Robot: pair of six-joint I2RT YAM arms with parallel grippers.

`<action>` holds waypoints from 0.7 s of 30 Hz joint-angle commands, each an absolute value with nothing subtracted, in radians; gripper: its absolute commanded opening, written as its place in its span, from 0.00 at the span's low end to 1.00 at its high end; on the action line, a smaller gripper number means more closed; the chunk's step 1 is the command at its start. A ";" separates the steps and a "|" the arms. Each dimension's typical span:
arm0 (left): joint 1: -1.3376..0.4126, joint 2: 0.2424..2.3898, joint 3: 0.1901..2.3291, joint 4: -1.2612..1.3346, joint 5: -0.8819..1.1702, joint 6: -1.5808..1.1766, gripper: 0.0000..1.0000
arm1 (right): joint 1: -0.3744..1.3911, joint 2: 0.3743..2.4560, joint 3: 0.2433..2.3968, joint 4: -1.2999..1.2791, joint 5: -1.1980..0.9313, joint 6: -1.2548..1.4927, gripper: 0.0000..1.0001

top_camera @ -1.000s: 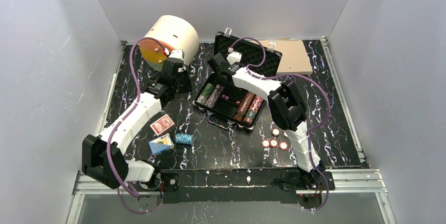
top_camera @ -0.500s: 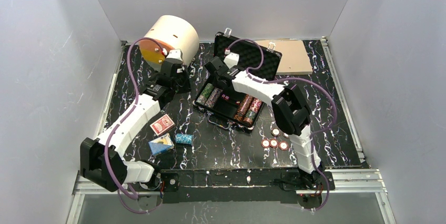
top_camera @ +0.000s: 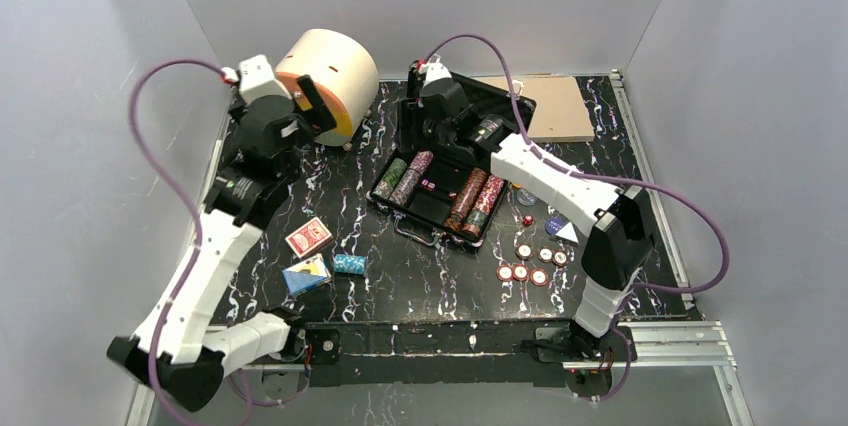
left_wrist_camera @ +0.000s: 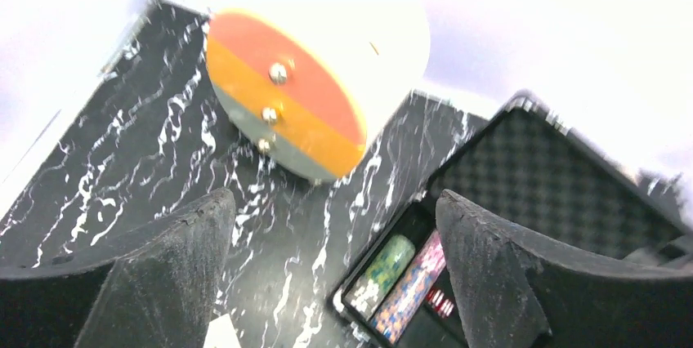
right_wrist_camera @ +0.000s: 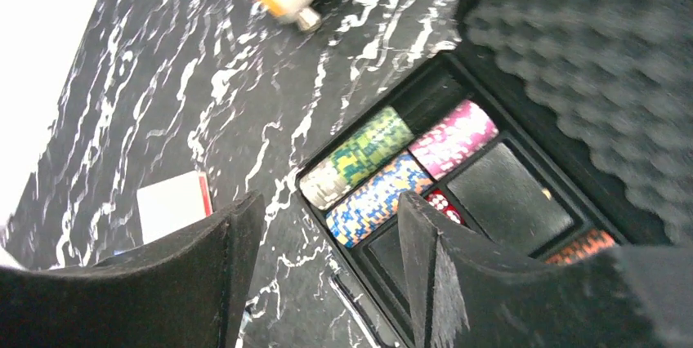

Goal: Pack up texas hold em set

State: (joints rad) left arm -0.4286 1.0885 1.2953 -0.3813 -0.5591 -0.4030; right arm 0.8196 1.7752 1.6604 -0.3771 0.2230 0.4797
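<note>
The open briefcase (top_camera: pixel 515 118) sits in the middle of the surface (top_camera: pixel 420 281). Left gripper (left_wrist_camera: pixel 335 201) and right gripper (right_wrist_camera: pixel 327 201) both hang with jaws released, empty. The red deck (top_camera: pixel 308 237) lies left of the case, nearer the left arm, back toward its base from the jaws

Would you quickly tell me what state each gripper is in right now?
Left gripper: open, fingers wide apart, holding nothing.
Right gripper: open, holding nothing.
</note>
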 commanded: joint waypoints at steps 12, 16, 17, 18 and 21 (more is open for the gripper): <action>-0.425 0.945 1.434 -0.262 -0.700 -0.328 0.98 | 1.101 1.838 1.681 -0.337 -0.049 0.060 0.95; -0.425 0.946 1.449 -0.261 -0.708 -0.321 0.98 | 1.165 1.939 1.777 -0.406 -0.087 0.034 0.94; -0.425 0.946 1.450 -0.261 -0.707 -0.319 0.98 | 1.175 1.965 1.803 -0.434 -0.097 0.028 0.93; -0.425 0.946 1.451 -0.262 -0.707 -0.317 0.98 | 1.184 1.991 1.830 -0.457 -0.107 0.017 0.93; -0.425 0.943 1.450 -0.267 -0.705 -0.313 0.98 | 1.217 2.080 1.910 -0.547 -0.106 -0.036 0.92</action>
